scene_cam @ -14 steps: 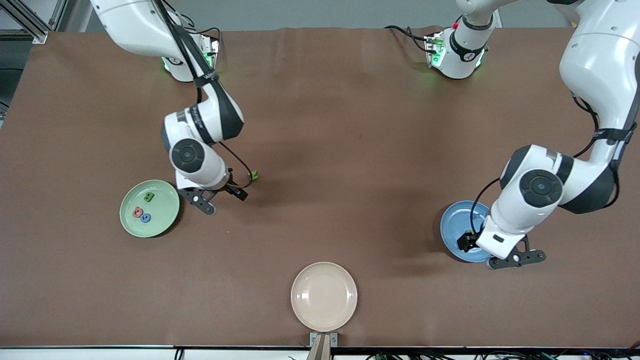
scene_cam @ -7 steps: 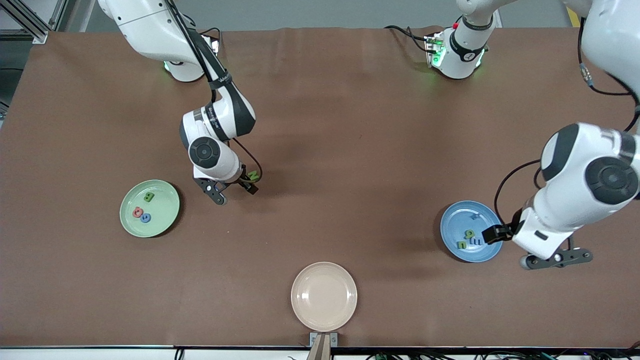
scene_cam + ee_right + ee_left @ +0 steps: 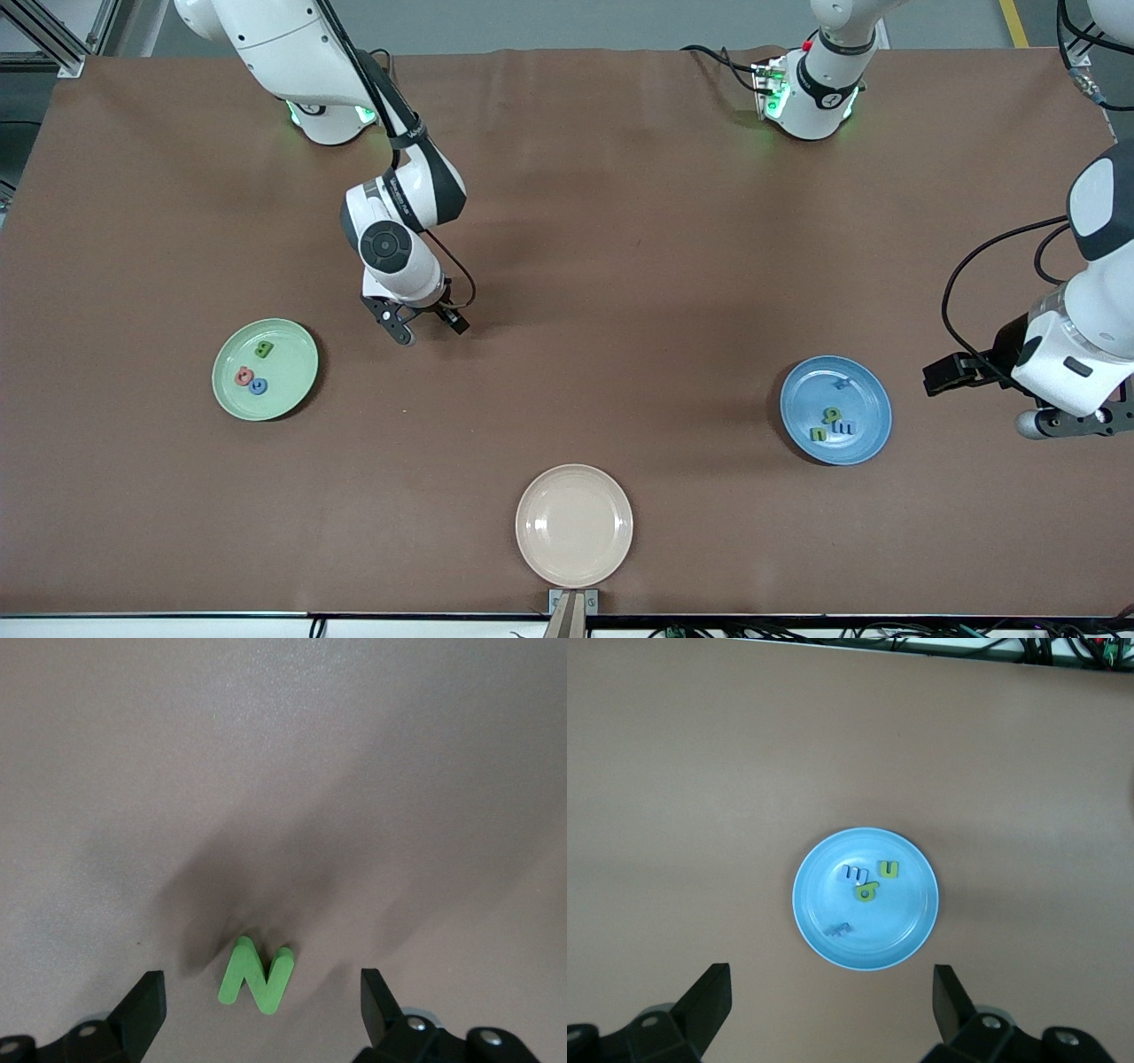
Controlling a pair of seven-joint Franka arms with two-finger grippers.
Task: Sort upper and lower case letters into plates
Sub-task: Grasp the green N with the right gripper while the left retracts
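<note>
Blue plate (image 3: 858,446) holds four letters (image 3: 866,886) (green plate (image 3: 288,399): three).

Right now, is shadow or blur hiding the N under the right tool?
Right wrist view: the green N is sharp, at the edge of a soft dark shadow. Front view: the right tool covers it. Left wrist view: blue plate evenly lit.

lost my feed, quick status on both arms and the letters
Right gripper open, low over green N on table. Left gripper open, empty, high near blue plate, four letters in it. Green plate holds three. Nothing in the way.
</note>
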